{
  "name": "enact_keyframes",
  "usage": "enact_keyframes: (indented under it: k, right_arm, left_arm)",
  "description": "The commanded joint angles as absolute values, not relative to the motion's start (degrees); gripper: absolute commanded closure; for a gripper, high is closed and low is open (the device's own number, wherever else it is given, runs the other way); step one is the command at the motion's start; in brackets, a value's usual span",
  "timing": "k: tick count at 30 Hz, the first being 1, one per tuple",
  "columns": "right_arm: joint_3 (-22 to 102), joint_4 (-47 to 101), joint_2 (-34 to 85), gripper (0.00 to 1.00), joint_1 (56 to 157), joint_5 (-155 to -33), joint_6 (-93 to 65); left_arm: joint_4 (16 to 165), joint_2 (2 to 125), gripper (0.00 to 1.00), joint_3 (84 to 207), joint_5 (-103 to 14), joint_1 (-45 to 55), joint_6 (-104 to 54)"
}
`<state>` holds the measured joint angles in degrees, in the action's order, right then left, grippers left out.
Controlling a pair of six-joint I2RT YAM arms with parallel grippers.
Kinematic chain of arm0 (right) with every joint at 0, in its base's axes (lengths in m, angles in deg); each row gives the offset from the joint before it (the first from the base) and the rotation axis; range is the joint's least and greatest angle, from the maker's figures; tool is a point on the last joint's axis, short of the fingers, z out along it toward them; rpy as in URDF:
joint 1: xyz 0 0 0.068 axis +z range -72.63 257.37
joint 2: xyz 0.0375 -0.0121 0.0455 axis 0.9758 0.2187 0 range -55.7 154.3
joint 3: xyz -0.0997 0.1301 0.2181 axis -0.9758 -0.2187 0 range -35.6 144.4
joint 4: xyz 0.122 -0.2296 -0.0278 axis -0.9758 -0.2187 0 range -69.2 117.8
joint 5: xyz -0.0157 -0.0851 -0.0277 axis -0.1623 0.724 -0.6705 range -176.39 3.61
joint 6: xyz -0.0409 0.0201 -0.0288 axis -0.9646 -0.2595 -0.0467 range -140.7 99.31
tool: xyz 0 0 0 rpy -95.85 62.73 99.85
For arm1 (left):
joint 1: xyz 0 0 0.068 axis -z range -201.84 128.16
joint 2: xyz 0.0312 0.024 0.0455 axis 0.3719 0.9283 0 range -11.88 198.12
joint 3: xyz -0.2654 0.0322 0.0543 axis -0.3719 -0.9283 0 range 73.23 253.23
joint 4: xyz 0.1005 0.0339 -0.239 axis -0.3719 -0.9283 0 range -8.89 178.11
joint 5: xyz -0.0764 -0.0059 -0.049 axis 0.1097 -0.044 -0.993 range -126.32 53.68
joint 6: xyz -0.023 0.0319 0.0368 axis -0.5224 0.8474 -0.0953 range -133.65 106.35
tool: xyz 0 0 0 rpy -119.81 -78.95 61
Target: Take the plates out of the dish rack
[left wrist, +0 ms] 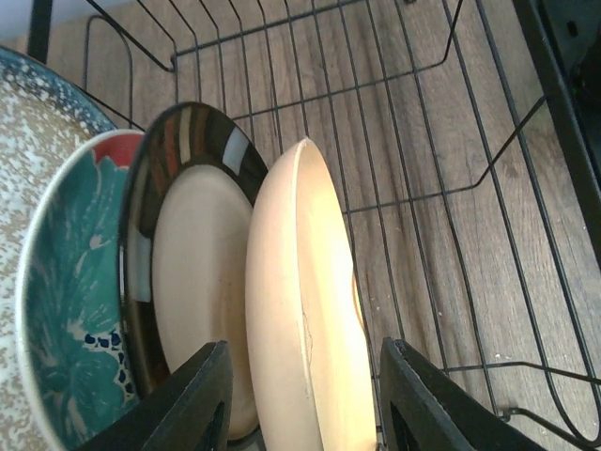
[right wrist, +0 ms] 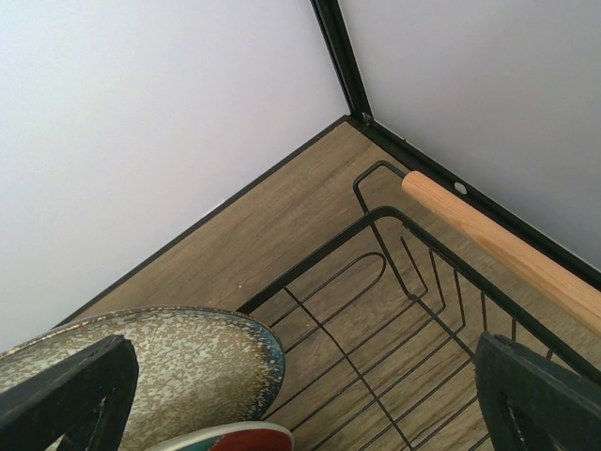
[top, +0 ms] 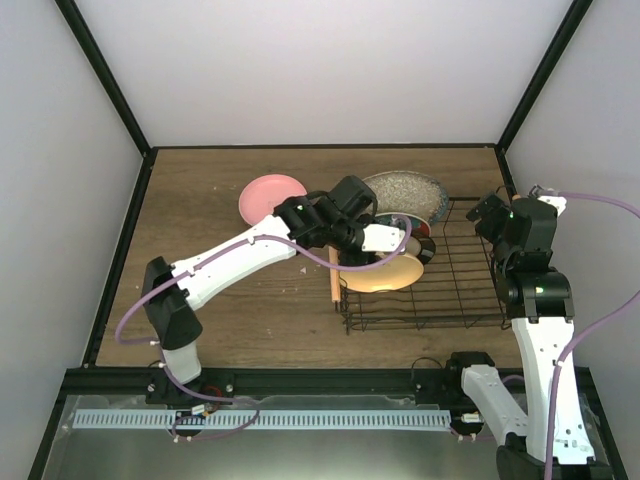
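Observation:
The black wire dish rack [top: 450,290] stands right of centre. Standing on edge at its left end are the grey speckled plate [top: 405,188], the red plate with teal flower [left wrist: 70,310], the cream plate with dark patterned rim [left wrist: 192,282] and the orange-yellow plate [left wrist: 305,310]. My left gripper [left wrist: 310,404] is open, its jaws either side of the orange-yellow plate's rim, apart from it. The pink plate [top: 272,196] lies flat on the table left of the rack. My right gripper [right wrist: 305,404] is open and empty above the rack's far right corner. The pale green plate is out of view.
A wooden rod handle [right wrist: 498,246] runs along the rack's right side near the enclosure wall, and another [top: 334,285] along its left side. The rack's right half [left wrist: 441,188] holds no plates. The enclosure's black frame posts stand at the back corners.

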<state>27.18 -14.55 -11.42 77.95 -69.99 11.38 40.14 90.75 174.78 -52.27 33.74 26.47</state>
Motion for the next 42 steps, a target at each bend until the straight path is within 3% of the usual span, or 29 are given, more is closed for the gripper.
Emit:
enact_keyframes:
  k: [1,15,29,42]
  right_arm:
    - [27.42,-13.89,-12.15,0.00,78.43,-69.87,9.52]
    - [26.55,-12.11,-12.06,0.00,78.42,-69.96,6.82]
    - [26.41,-12.45,-12.72,0.00,78.42,-69.03,7.22]
    - [25.84,-13.00,-13.44,0.00,78.43,-69.95,9.56]
  left_arm:
    - [39.64,92.31,0.56,176.39,-49.61,34.80,26.71]
    - [43.37,97.23,0.57,177.37,-40.93,36.69,24.16]
    - [46.52,97.71,0.95,177.45,-33.87,38.84,21.20]
    - [48.01,92.68,0.96,186.03,-35.15,39.47,17.90]
